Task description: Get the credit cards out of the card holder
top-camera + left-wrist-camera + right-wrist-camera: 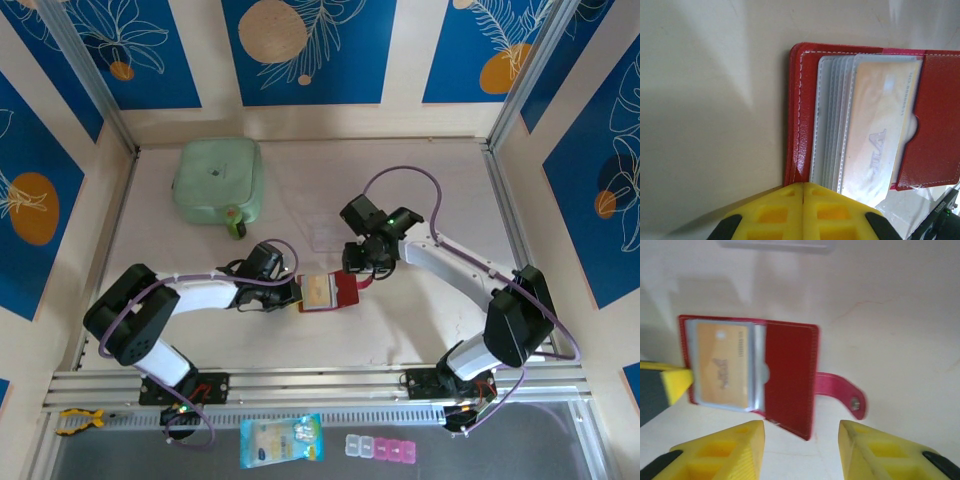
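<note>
The card holder [790, 375] is red, its card [722, 365] yellow-orange, the pouch [218, 180] pale green.

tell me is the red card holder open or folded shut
Open: the card holder lies spread flat, clear pockets showing a yellow-orange card, its closing tab unsnapped to one side.

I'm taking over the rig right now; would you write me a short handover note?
Left gripper: shut, at the pocket side of the open wallet.
Right gripper: open, empty, above the wallet's red flap, near the tab.
Wallet lies open on the table; an orange card sits in its top clear pocket.
Done: wallet opened.
Left: pull the card out, then check the pockets beneath.
</note>
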You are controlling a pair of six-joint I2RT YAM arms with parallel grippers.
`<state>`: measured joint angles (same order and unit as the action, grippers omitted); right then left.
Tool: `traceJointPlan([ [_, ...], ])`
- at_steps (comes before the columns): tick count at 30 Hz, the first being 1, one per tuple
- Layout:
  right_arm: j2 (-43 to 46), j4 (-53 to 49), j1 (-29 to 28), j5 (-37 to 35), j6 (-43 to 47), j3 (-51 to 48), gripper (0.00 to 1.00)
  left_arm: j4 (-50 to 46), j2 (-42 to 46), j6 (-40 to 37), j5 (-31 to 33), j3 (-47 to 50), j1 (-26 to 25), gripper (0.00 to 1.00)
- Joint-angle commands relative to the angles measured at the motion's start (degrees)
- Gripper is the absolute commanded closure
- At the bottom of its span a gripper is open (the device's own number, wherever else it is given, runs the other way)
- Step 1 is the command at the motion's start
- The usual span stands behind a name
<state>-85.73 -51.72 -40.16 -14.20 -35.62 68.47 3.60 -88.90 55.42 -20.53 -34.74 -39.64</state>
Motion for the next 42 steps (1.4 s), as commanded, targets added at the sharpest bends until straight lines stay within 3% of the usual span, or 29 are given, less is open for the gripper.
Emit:
traceJointPlan([
  [1, -3.26, 0.36, -1.12, 3.81, -1.41, 0.5, 0.54, -1.92, -0.48, -0.39, 0.25, -0.33, -0.4, 0.93],
  [9, -9.62, 0.74, -0.88, 1.04, -2.4, -0.88, 0.27, -2.19, -0.83, -0.77, 0.22, -0.9, -0.4, 0.93],
  [13, -12.01, 0.99, -0.65, -0.21, -1.7, -0.97, 0.19, -2.26, -0.84, -0.75, 0.36, -0.94, -0.43, 0.93],
  [31, -17.01, 3.41, 1.39, -0.15, 0.35, -3.05, 0.19, -2.62, -0.74, -0.57, 1.22, -0.39, -0.41, 0.93],
  [42, -19.89, 6.33, 2.15, 1.37, 0.22, -5.95, 0.27, -2.02, -1.89, -0.31, 1.08, -0.24, -0.43, 0.94],
])
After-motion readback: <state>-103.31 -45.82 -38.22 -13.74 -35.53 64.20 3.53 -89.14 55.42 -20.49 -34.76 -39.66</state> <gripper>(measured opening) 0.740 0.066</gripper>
